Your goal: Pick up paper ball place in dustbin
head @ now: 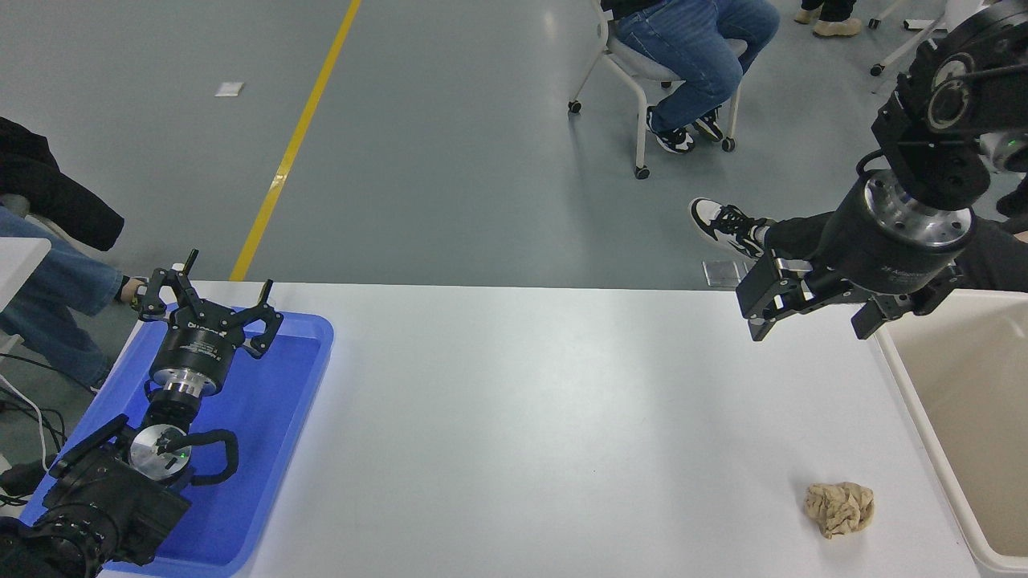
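Observation:
The tan crumpled paper ball lies on the white table near its front right, just left of the beige dustbin, which stands at the right edge. My right gripper is open and empty, raised over the table's far right, beside the bin's far corner and well behind the ball. My left gripper is open and parked over the blue tray at the lower left.
A shallow blue tray lies on the table's left end under the left arm. People sit beyond the table's far edge: one on a wheeled chair, another's shoe near the right gripper, a third at far left.

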